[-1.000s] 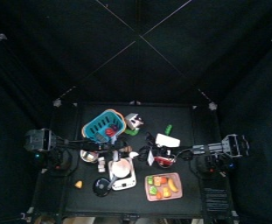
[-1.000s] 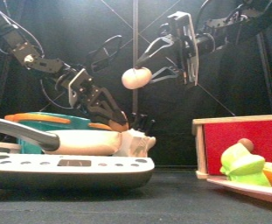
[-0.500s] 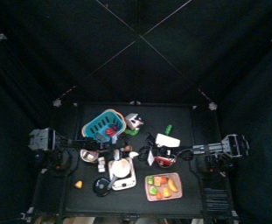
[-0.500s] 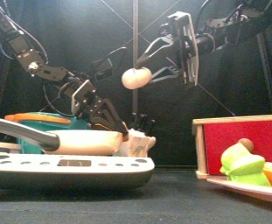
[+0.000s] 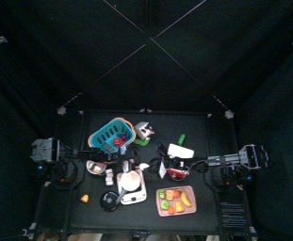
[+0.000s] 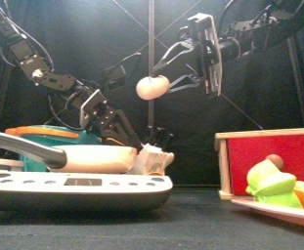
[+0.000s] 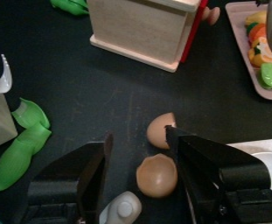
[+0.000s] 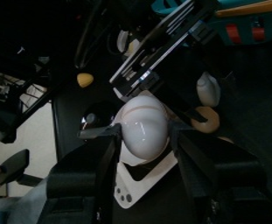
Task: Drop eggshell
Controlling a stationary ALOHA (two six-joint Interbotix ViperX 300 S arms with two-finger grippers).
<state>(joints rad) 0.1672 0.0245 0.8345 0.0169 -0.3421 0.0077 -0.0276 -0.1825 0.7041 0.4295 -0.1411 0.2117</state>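
Note:
Two brown eggshell halves (image 7: 163,129) (image 7: 156,174) lie on the black table, side by side. My left gripper (image 7: 138,137) hangs just over them, open, with a jaw on either side and nothing held. In the front view the left gripper (image 6: 116,130) is low behind the pan. My right gripper (image 8: 149,122) is raised well above the table and shut on a pale whole egg (image 6: 151,87), which also fills the middle of the right wrist view as the egg (image 8: 144,124).
A wooden box (image 7: 146,31) with a red front (image 6: 265,161) stands nearby. A green toy vegetable (image 7: 19,149), a grey-handled pan (image 6: 63,156), a white scale (image 6: 76,186), a blue basket (image 5: 112,136) and a tray of toy food (image 5: 176,200) crowd the table.
My left gripper has sunk a little lower toward the table behind the pan. The right gripper and its egg have stayed where they were.

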